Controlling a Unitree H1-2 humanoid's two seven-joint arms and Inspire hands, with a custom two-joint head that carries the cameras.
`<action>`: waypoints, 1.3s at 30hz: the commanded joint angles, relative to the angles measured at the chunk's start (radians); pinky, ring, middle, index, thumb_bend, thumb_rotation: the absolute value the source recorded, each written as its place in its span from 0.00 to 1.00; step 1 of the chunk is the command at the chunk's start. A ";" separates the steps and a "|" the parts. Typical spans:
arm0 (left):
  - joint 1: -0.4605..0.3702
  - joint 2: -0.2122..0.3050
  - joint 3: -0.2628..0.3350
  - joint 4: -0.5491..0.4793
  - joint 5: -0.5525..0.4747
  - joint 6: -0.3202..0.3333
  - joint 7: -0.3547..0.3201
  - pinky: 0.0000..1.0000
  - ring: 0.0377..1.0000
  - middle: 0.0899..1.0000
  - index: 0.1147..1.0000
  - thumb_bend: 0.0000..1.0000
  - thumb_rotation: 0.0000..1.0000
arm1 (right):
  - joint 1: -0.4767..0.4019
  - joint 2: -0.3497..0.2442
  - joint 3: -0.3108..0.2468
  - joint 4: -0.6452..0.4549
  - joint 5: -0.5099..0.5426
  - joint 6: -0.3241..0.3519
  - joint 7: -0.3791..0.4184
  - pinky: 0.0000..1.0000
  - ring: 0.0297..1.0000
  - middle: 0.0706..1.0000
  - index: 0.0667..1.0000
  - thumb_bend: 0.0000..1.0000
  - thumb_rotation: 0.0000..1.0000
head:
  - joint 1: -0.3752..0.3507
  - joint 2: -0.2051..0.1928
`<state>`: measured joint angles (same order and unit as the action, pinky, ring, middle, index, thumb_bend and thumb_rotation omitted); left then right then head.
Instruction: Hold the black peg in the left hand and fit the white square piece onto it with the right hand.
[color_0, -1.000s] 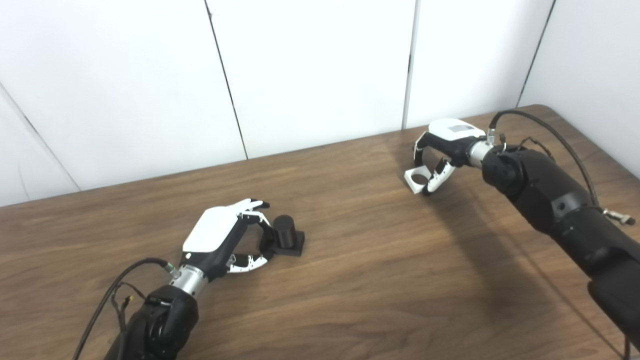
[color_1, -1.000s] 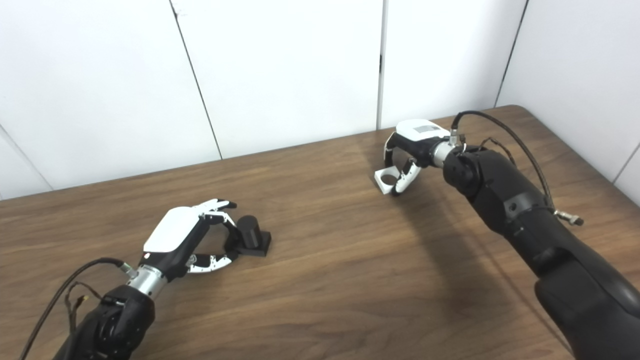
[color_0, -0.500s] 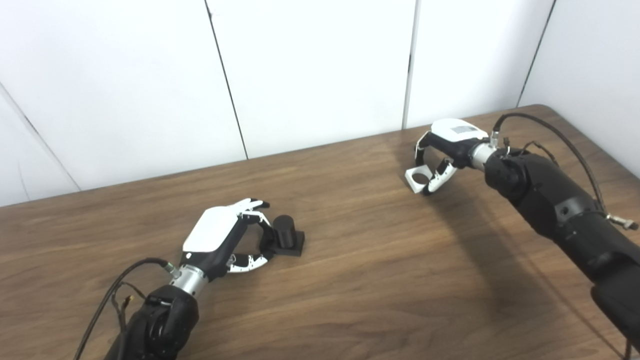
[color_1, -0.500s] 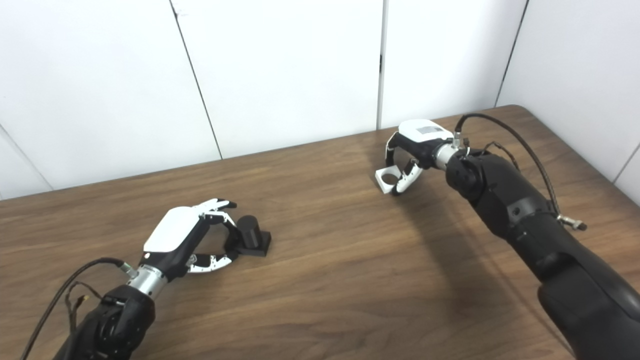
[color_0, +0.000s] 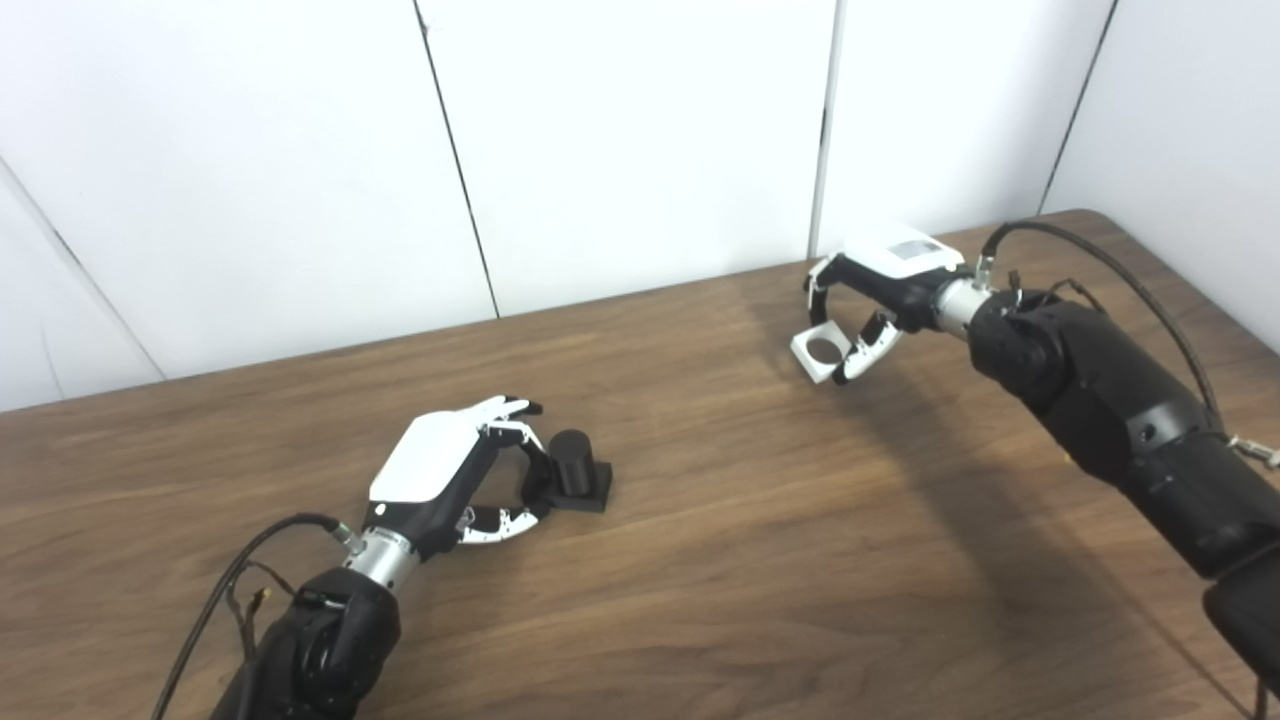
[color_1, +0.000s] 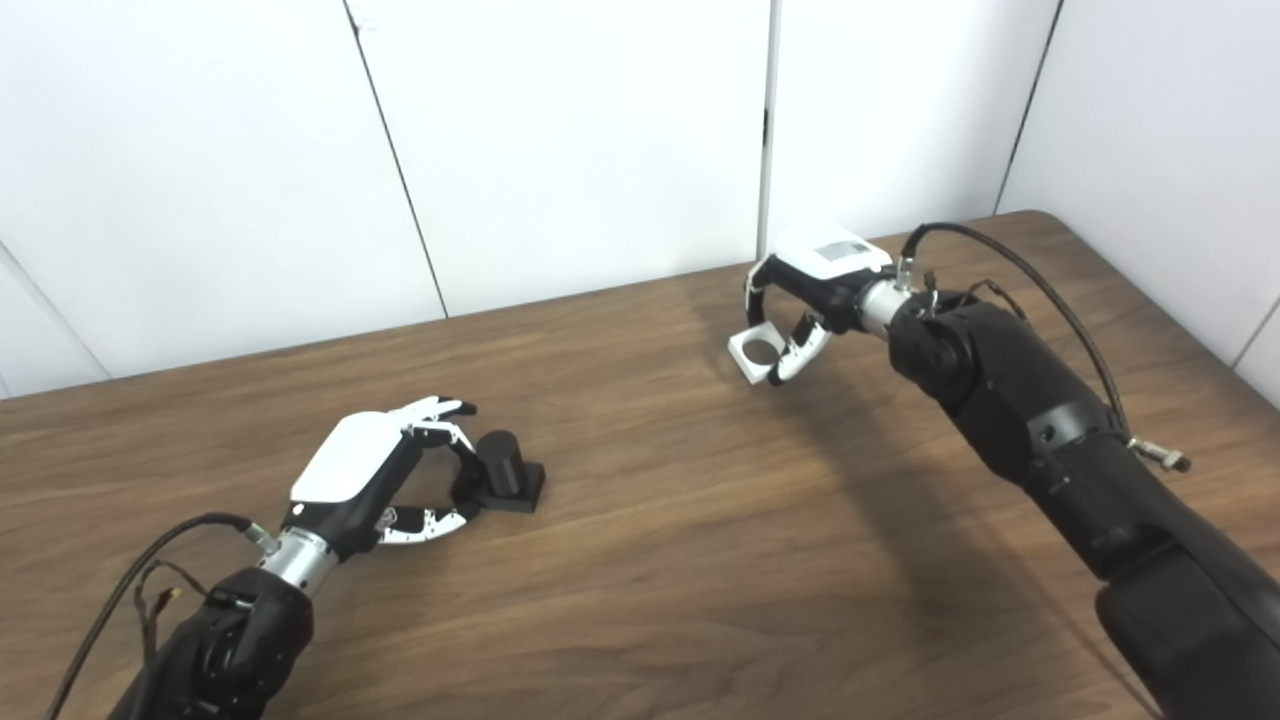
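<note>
The brown table (color_0: 760, 560) carries both arms. The right arm (color_0: 1100, 410) reaches across its far right part, and the left arm (color_0: 320, 640) comes up at the near left.

The right hand (color_0: 880, 290) is closed on the white square piece (color_0: 822, 351), pinching it between fingers above and thumb below. The piece appears raised clear of the tabletop, tilted, with its round hole facing up and toward the cameras. The left hand (color_0: 450, 470) rests low at the table, with its fingers (color_0: 520, 440) curled around the near side of the black peg (color_0: 572, 472), touching its square base. Whether the hold is firm I cannot tell, since the base seems to sit on the wood.

The relation that matters: the peg lies well apart from the right hand, off to that hand's left and nearer the robot. Its round stub stands upright, so its long axis points straight up. In my judgement, the hole must therefore be brought level above the stub before it comes down. Only the left hand is near the peg.

The right eye view shows the gap between the piece (color_1: 757, 355) and the thumb a little more openly. The left eye view shows the peg's base corner more clearly beyond the left fingertips.
</note>
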<state>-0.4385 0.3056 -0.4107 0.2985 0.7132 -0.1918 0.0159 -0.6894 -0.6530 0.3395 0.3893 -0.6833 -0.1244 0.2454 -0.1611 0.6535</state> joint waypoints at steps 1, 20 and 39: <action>-0.006 0.012 -0.004 -0.002 0.020 0.018 -0.027 0.86 0.90 0.85 0.43 0.52 0.07 | -0.063 -0.035 -0.031 -0.061 0.017 -0.020 0.010 0.85 0.87 0.79 0.45 0.52 0.14 | 0.002 0.002; -0.014 -0.009 -0.017 -0.005 0.026 0.041 -0.029 0.87 0.90 0.85 0.43 0.52 0.06 | -0.102 0.057 -0.037 -0.269 0.108 -0.089 0.147 0.77 0.87 0.78 0.44 0.52 0.14 | 0.085 0.009; -0.029 -0.060 -0.035 0.029 0.054 0.065 0.000 0.85 0.90 0.85 0.42 0.52 0.06 | -0.105 0.139 -0.012 -0.273 0.173 -0.192 0.185 0.75 0.85 0.77 0.44 0.52 0.14 | 0.231 0.014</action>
<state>-0.4539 0.2415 -0.4323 0.3084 0.7431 -0.1347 0.0349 -0.7527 -0.5209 0.3364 0.1379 -0.5302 -0.2893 0.4370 0.0690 0.6673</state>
